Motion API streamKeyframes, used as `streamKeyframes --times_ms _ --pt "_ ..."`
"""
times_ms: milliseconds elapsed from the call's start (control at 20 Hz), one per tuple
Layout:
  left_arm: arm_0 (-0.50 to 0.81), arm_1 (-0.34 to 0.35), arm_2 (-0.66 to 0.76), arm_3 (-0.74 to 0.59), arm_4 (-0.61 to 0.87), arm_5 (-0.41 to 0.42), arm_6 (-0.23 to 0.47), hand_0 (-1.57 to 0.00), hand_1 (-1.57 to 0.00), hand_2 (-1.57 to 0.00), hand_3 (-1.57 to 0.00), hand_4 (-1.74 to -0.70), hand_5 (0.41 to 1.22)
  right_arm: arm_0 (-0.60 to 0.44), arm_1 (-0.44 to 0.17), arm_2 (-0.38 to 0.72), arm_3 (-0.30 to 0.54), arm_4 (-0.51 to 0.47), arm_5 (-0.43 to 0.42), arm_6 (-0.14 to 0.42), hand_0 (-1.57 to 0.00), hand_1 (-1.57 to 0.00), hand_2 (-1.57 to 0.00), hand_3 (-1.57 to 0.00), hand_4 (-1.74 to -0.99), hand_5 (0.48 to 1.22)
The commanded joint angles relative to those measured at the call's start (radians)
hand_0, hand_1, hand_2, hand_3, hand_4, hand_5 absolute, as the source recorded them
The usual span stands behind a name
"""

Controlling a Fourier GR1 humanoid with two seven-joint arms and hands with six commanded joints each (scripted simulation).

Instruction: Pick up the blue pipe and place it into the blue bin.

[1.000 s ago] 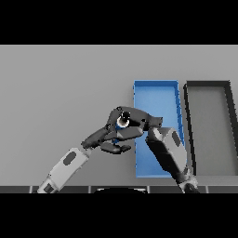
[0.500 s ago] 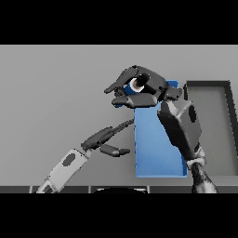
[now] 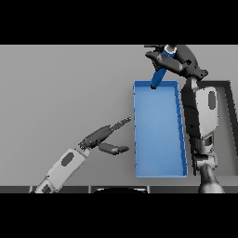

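Right hand (image 3: 179, 59) is raised at the far edge of the blue bin (image 3: 137, 139), fingers curled round the blue pipe (image 3: 159, 76). The pipe hangs tilted, its lower end over the bin's far wall. Left hand (image 3: 101, 137) rests low over the grey bench (image 3: 60, 93), just left of the bin, fingers straight. A dark bin (image 3: 228, 88) stands right of the blue bin, partly hidden by the right arm

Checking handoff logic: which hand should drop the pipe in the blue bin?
Right hand: it grips the blue pipe above the blue bin's far end. Left hand is open, beside the bin.
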Motion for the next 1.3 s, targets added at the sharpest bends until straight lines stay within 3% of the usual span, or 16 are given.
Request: streamKeyframes --times_ms 0,350,450,550,600,750,850,900,1000,1100,1250 --pt "0.007 0.012 0.004 -0.004 0.001 -0.005 -0.020 0.00 0.00 0.00 0.00 -0.83 0.461 0.023 -0.002 -0.014 0.007 0.005 -0.006 0.003 -1.57 -1.57 -1.57 -1.57 -1.499 1.221" --pt "0.011 -0.003 -0.009 -0.002 -0.010 0.002 -0.016 0.00 0.00 0.00 0.00 -0.83 0.469 0.262 0.029 -0.037 -0.028 0.120 -0.076 0.132 -1.57 -1.57 -1.57 -1.57 -1.499 1.221" --pt "0.013 0.012 -0.003 -0.007 -0.012 -0.001 -0.023 0.00 0.00 0.00 0.00 -0.83 0.470 0.297 0.007 -0.003 0.009 0.145 -0.128 0.139 -1.57 -1.57 -1.57 -1.57 -1.499 1.221" --pt "0.014 0.014 -0.001 -0.018 -0.006 0.000 -0.013 0.00 0.00 0.00 0.00 -0.83 0.470 0.339 -0.032 0.062 0.020 0.128 -0.156 0.139 -1.57 -1.57 -1.57 -1.08 -1.586 1.221" --pt "0.015 0.006 -0.004 -0.015 -0.003 0.001 -0.010 0.00 0.00 0.00 0.00 -0.83 0.471 0.365 -0.049 0.101 0.023 0.113 -0.170 0.139 -1.57 -1.57 -1.57 -1.18 -1.569 1.221" --pt "0.006 0.000 -0.003 -0.019 0.002 0.004 0.013 0.00 0.00 0.00 0.00 -0.83 0.475 0.416 -0.104 0.217 0.036 0.058 -0.217 0.139 -1.57 -1.57 -1.57 -0.69 -1.653 1.205" --pt "0.018 0.005 -0.006 -0.015 -0.004 0.003 -0.003 0.00 0.00 0.00 0.00 -0.83 0.474 0.422 -0.160 0.346 0.062 -0.029 -0.311 0.139 -1.57 -1.57 -1.57 -1.01 -1.583 1.199" --pt "0.016 0.002 -0.008 -0.018 -0.005 0.004 -0.002 0.00 0.00 0.00 0.00 -0.83 0.474 0.413 -0.195 0.418 0.088 -0.116 -0.370 0.139 -1.46 -1.38 -1.33 -0.81 -1.534 1.190" --pt "0.009 -0.008 -0.013 -0.007 -0.011 0.006 0.001 0.00 0.00 0.00 0.00 -0.83 0.476 0.401 -0.265 0.549 0.105 -0.265 -0.406 0.139 -0.94 -0.88 -0.85 -0.52 -1.404 1.159" --pt "0.006 -0.009 -0.009 -0.014 -0.007 0.009 0.006 0.00 0.00 0.00 0.00 -0.83 0.476 0.351 -0.332 0.676 0.109 -0.392 -0.455 0.139 -0.60 -0.57 -0.55 -0.33 -1.302 1.182" --pt "0.017 -0.006 -0.014 -0.010 -0.011 0.007 -0.006 0.00 0.00 0.00 0.00 -0.83 0.477 0.315 -0.388 0.754 0.069 -0.329 -0.367 0.111 -0.31 -0.29 -0.28 -0.17 -1.215 1.044"
